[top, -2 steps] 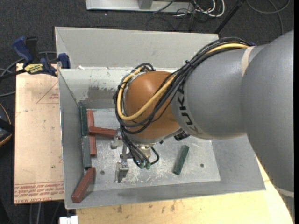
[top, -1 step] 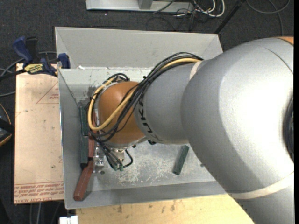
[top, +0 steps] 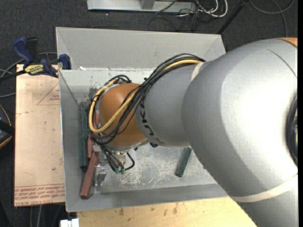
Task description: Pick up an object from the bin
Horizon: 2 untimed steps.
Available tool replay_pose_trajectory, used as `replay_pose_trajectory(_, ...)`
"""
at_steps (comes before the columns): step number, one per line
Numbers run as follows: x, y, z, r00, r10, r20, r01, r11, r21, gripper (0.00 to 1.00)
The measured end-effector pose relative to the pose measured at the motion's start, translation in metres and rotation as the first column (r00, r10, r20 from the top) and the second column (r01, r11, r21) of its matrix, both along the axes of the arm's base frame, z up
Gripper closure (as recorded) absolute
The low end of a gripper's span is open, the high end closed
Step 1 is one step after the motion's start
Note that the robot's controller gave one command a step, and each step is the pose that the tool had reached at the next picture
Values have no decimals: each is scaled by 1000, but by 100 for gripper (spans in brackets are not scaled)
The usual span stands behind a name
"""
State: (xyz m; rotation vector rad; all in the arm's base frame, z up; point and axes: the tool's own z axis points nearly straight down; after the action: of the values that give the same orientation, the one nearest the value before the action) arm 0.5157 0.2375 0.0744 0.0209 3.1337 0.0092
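Note:
My gripper (top: 101,170) sticks out from under the orange wrist cover, low in the bin's front left corner. Right beside it, on its left, a long reddish-brown bar (top: 88,178) lies along the left wall and appears to touch it. A thin dark green strip (top: 83,129) lies further back along the same wall. The arm hides whatever lies straight under the gripper.
A dark green block (top: 182,162) leans on the bin floor to the right, just below the arm. The big grey arm and its cables cover the middle and right of the bin. The floor in front is scuffed bare metal.

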Motion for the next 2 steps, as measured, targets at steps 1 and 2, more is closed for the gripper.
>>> replay_pose_trajectory(1,1,0,1,1000,0,4,0,1000,1,100)
replay_pose_trajectory(2,1,0,1,1000,0,3,0,1000,1,100)
